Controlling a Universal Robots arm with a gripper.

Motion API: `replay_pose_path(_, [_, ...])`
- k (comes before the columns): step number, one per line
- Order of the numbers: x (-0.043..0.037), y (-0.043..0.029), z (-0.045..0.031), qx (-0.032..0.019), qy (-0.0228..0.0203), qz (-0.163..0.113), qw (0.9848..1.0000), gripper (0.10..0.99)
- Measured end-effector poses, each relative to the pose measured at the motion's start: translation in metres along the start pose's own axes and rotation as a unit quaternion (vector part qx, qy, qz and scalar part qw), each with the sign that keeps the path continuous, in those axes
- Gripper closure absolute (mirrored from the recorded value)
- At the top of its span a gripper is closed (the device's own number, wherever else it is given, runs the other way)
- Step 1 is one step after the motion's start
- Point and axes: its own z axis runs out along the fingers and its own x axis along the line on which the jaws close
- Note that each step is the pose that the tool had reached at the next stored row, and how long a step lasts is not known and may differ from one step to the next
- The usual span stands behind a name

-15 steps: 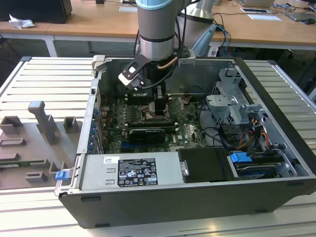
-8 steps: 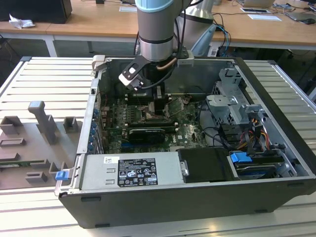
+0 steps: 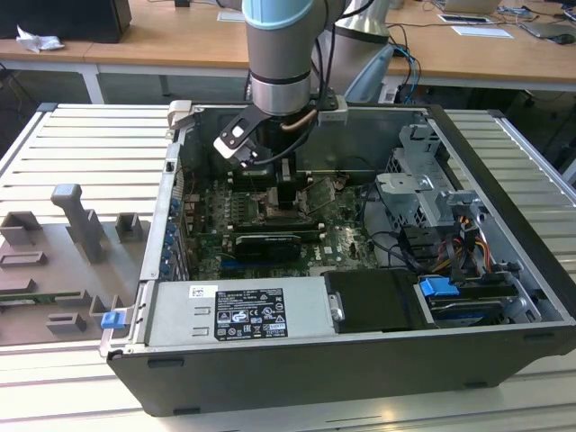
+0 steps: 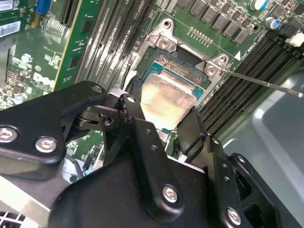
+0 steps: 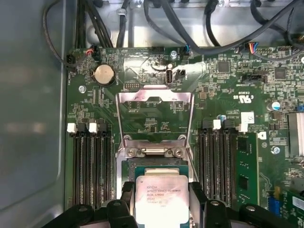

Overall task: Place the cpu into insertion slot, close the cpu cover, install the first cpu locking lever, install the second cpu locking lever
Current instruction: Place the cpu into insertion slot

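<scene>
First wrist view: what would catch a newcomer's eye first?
The pale silvery cpu, gripped by the black hand just over the insertion slot. Beyond it, the cpu cover is flipped open, and long black memory slots run along either side.

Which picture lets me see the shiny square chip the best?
The first wrist view: the cpu faces the camera flat, held by the gripper at the insertion slot. The second wrist view shows it slanted, with glare. In the exterior view the gripper hides it.
</scene>
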Motion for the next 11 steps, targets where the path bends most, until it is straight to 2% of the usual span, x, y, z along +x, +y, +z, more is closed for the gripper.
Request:
replay_pose_path(1, [0.0011, -0.0006, 0.0045, 0.0001, 0.0001, 0.000, 1.0000, 0.545])
replay_pose_path(6, [0.0044, -0.0014, 0.0138, 0.0007, -0.0002, 0.002, 1.0000, 0.545])
replay_pose_path(11, [0.0044, -0.0001, 0.0203, 0.0039, -0.0015, 0.004, 1.0000, 0.545])
